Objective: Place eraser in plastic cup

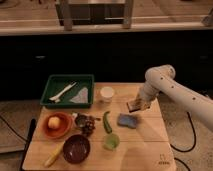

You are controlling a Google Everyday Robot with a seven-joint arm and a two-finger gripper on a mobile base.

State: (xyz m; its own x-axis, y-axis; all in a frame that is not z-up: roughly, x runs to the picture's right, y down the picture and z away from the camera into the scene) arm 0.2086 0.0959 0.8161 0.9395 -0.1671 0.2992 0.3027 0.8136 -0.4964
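**Operator:** Confirming the current step: where is the claw, and what does it carry?

**Technician:** The claw (135, 105) hangs over the right half of the desk (150, 155), toward the far edge, at the end of the white arm (165, 82) that reaches in from the right side. It is clamped on the eraser (133, 106), which shows as a small dark block with a lighter tan face, lifted off the desk. The step in hand, as judged, is the carry: pickup looks complete, release is not yet done.

**Operator:** Locate the target.

**Technician:** The plastic cup (111, 142) stands upright near the front edge, about mid-width, just right of the dark bowl (76, 148). It is well apart from the claw, toward the front and to the left.

**Operator:** What lies between them?

**Technician:** A blue sponge (128, 120) sits just in front of the claw, and a green chilli (106, 121) lies beside it. The white cup (106, 93) stands near the far edge; do not confuse it with the target.

**Operator:** Requirements for the next move?

**Technician:** Travel toward the front edge and leftward, staying high enough to pass over the sponge. Centre the eraser over the cup mouth. The eraser appears nearly as wide as the cup, so alignment must be close; consider tilting it end-down before release. The cup looks light and may tip if its rim is struck.
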